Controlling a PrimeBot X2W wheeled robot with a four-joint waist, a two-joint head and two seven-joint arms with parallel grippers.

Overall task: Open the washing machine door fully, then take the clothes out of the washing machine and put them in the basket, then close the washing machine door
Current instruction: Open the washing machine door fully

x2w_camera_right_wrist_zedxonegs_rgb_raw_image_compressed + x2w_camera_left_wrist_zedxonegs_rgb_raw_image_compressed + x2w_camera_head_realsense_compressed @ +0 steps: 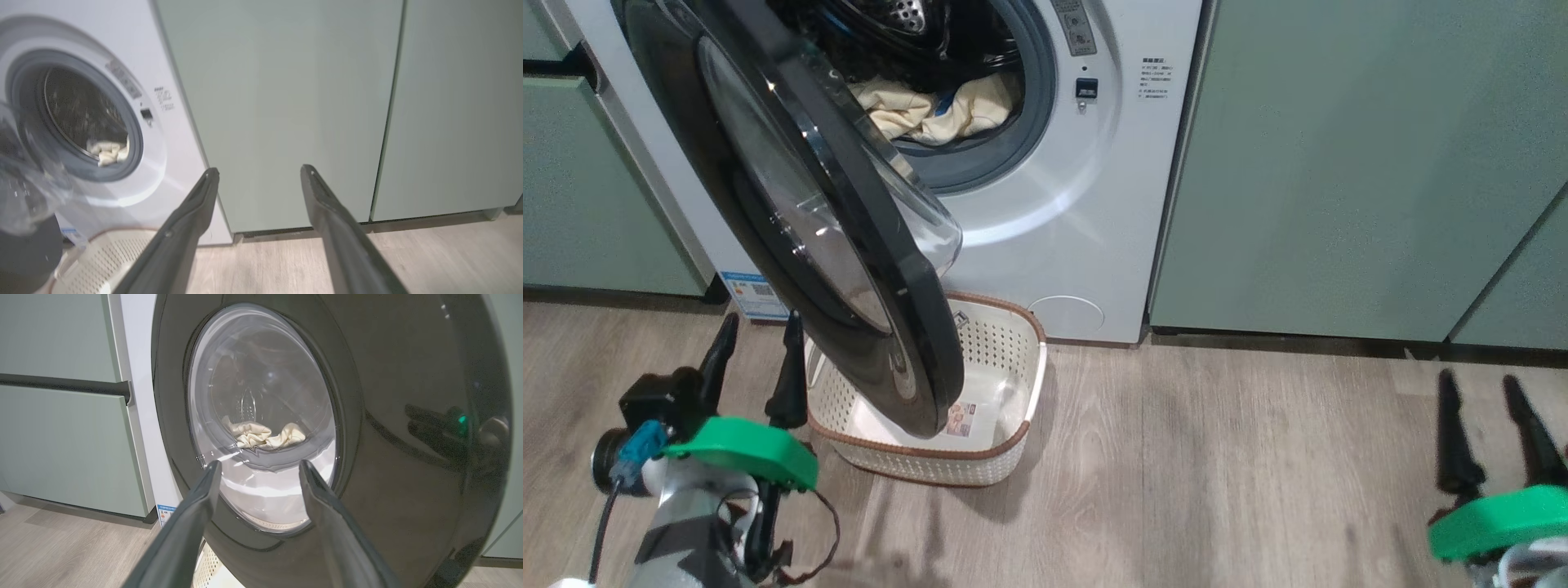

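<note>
The washing machine (1086, 204) stands with its black-rimmed door (792, 204) swung partly open over the basket (1005, 359). Pale-yellow clothes (931, 110) with a bit of blue lie in the drum. My left gripper (756, 339) is open at the lower left, just left of the door's lower edge. In the left wrist view my left gripper (259, 467) faces the door's (408, 375) outer side, and the clothes (261, 435) show through the glass. My right gripper (1478, 384) is open low at the right, far from the machine. The right wrist view has my right gripper (259, 171), the machine (135, 49), the clothes (108, 151) and the basket (102, 261).
Sage-green cabinets (1339, 163) flank the machine on both sides (596, 180). The wooden floor (1217, 474) stretches between the basket and my right gripper. The door overhangs the basket's left half.
</note>
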